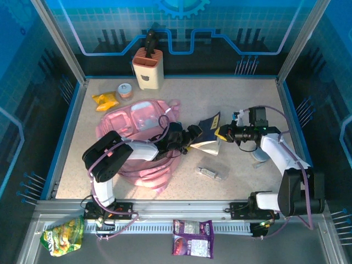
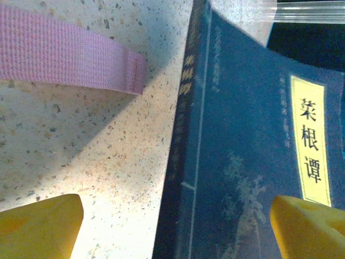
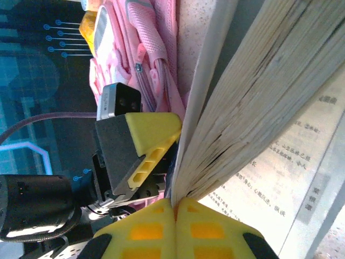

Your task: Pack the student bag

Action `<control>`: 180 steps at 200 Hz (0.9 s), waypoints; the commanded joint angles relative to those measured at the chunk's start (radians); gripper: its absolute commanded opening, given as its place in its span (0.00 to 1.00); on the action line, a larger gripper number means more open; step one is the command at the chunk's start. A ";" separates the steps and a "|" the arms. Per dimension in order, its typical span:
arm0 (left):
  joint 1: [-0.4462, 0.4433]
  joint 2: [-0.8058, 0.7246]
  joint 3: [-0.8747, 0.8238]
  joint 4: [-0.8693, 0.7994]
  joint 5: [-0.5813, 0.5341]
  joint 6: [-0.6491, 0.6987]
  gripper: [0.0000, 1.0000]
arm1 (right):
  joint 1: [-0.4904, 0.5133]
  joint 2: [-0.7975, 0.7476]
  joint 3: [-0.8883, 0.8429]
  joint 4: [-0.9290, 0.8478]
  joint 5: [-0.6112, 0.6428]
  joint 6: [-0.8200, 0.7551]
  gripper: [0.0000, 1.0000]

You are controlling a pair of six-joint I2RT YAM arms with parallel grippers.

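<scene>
The pink student bag (image 1: pixel 137 129) lies left of the table's middle, with one pink strap (image 2: pixel 70 62) flat on the tabletop. Just right of it a dark blue book (image 1: pixel 210 124) with a yellow title label (image 2: pixel 311 140) stands half open, its white pages (image 3: pixel 259 102) fanned out. My right gripper (image 1: pixel 223 132) is shut on the book's edge, the yellow fingertips (image 3: pixel 140 232) pressed together where cover and pages meet. My left gripper (image 2: pixel 175 226) is open beside the bag. Its yellow fingers (image 2: pixel 40 226) stand wide either side of the book's spine edge without touching it.
A beige holder with a dark handle (image 1: pixel 147 69) stands at the back, with a small round tin (image 1: pixel 126 90) and a yellow snack packet (image 1: pixel 105 100) near it. A clear packet (image 1: pixel 212 172) lies in front of the book. Green (image 1: pixel 63 235) and purple (image 1: pixel 192 245) packets rest on the front ledge.
</scene>
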 commanded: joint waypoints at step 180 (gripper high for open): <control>-0.004 -0.216 0.040 0.041 -0.095 0.121 0.00 | -0.050 -0.106 -0.079 -0.079 0.021 -0.031 0.50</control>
